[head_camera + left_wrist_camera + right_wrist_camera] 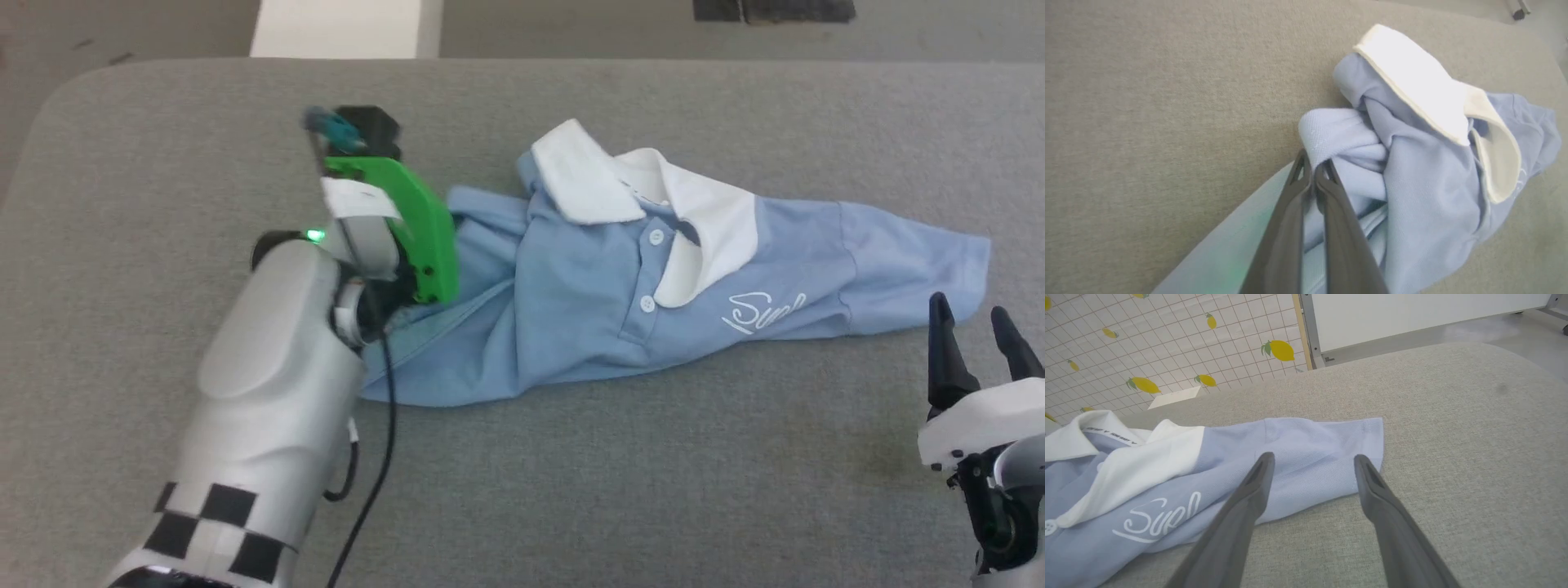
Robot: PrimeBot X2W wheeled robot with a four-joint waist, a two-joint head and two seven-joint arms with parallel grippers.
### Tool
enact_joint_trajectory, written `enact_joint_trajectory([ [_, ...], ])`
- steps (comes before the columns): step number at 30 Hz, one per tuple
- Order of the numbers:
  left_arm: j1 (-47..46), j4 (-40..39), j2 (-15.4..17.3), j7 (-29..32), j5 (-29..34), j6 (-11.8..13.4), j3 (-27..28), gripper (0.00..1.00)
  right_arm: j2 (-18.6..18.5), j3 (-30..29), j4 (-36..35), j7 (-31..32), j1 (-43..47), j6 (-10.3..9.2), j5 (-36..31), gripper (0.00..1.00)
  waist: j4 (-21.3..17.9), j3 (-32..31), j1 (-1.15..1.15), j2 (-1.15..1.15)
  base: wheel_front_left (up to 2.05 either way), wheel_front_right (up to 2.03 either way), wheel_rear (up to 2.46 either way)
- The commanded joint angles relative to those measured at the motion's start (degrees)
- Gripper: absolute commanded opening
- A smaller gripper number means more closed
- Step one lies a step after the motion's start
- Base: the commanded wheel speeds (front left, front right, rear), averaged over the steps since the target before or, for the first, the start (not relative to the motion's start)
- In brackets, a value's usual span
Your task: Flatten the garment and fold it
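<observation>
The garment [588, 286], a light blue polo shirt with a white collar [702, 208] and white script [763, 314], lies crumpled across the middle of the grey padded table [653, 474]. In the left wrist view my left gripper [1312, 163] is shut on a bunched fold of the garment [1425, 171] at its left end. In the head view the green wrist mount [420, 229] hides those fingers. My right gripper [969, 314] stands open just in front of the shirt's right sleeve [1323, 445]. The right gripper [1314, 459] holds nothing between its fingers.
The table's rounded far-left corner [73, 90] and far edge border a grey floor. A white panel [343, 28] stands beyond the table. A black cable [371, 490] hangs along my left forearm. A lemon-patterned tiled wall [1147, 343] shows in the right wrist view.
</observation>
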Motion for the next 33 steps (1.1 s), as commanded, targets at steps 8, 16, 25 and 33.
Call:
enact_joint_trajectory([
  [8,10.6,-12.7,5.8,-5.2,-4.2,5.6,9.3,0.0,0.0,-0.5,1.0,0.4,2.5,-0.06,-0.5,1.0,7.6,-6.7,0.0,0.0,0.0,0.0,0.0],
  [16,29.8,-25.0,8.2,-3.4,-7.4,13.0,15.4,0.0,0.0,0.6,1.7,0.7,3.1,-0.06,0.1,1.0,10.5,-8.3,0.0,0.0,0.0,0.0,0.0],
  [25,42.6,-26.2,4.4,0.6,-12.2,13.6,14.1,0.0,0.0,1.7,2.1,0.8,2.4,-0.06,0.2,1.0,9.3,-7.6,0.0,0.0,0.0,0.0,0.0],
  [33,40.1,-34.6,4.0,-11.1,-13.7,7.7,20.0,1.0,0.0,1.1,2.5,0.7,3.4,-0.06,0.1,1.0,8.3,-8.8,0.0,0.0,0.0,0.0,0.0],
])
